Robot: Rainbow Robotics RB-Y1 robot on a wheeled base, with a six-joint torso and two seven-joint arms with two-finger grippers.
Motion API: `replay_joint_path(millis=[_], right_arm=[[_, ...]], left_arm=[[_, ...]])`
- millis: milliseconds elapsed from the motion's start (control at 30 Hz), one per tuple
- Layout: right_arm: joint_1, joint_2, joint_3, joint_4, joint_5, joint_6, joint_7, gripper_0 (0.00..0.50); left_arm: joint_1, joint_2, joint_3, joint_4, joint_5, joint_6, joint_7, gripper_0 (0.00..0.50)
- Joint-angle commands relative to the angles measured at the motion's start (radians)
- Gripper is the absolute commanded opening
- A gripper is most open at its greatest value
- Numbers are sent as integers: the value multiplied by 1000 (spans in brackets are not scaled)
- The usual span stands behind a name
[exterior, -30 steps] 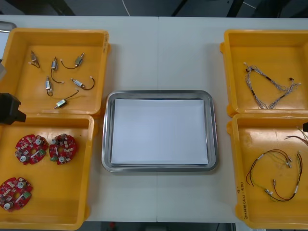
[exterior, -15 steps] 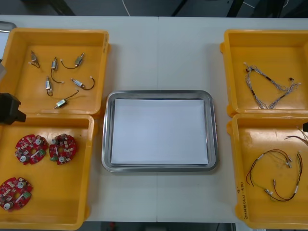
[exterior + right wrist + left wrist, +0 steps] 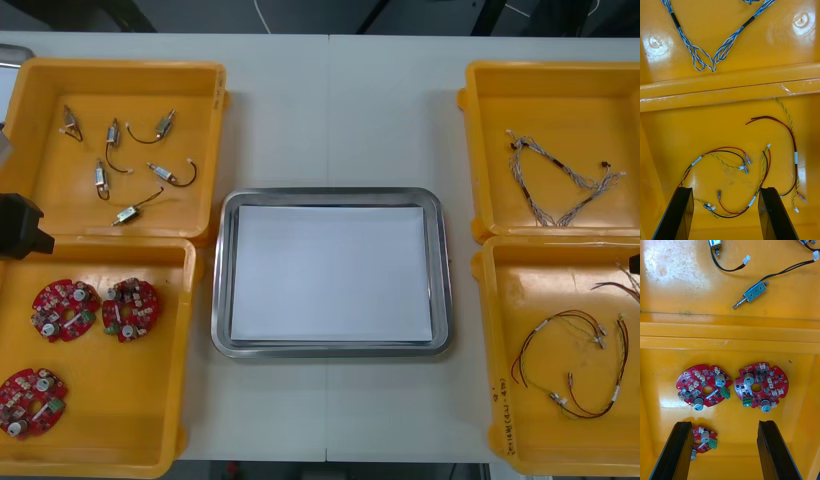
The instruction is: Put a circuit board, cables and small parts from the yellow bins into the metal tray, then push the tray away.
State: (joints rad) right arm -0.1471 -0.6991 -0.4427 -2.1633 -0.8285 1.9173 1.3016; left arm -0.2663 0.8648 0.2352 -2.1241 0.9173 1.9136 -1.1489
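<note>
Both grippers are hanging open and gripping nothing. The left gripper [image 3: 726, 452] is hovering over the near left one of the yellow bins [image 3: 200, 100], with the circuit boards [image 3: 760, 387] lying flat beyond its fingertips. Two boards are side by side and a third is just beside one finger.

I'm reading the boards as light, stiff and fragile on top. I'm planning to pinch one across its rim and stay off the raised components.

The small metal parts [image 3: 126, 213] are lying scattered in the far left bin. They're looking hard and slick, each with a black lead trailing. I'm thinking grip the body, not the lead.

The right gripper [image 3: 724, 213] is hovering over the red and yellow cables [image 3: 795, 157] in the near right bin. The blue and white cable [image 3: 694, 56] is lying past the divider in the far right bin. The cables are looking limp and tangle-prone, so I'm aiming where strands bunch and expecting dangle.

The bin floors are looking glossy, so things may skid. The metal tray [image 3: 222, 280], white inside, is sitting between the bins with nothing in it yet. The light table [image 3: 330, 110] is lying bare beyond the tray's far rim, so I'm judging there's enough room for the push.
</note>
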Motion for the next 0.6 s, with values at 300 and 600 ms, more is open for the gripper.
replay_joint_path(millis=[300,600], right_arm=[[14,-36,9,-7,3,3,-27,500],[14,-36,9,-7,3,3,-27,500]], left_arm=[[13,30,30,-25,3,6,-57,500],[13,30,30,-25,3,6,-57,500]])
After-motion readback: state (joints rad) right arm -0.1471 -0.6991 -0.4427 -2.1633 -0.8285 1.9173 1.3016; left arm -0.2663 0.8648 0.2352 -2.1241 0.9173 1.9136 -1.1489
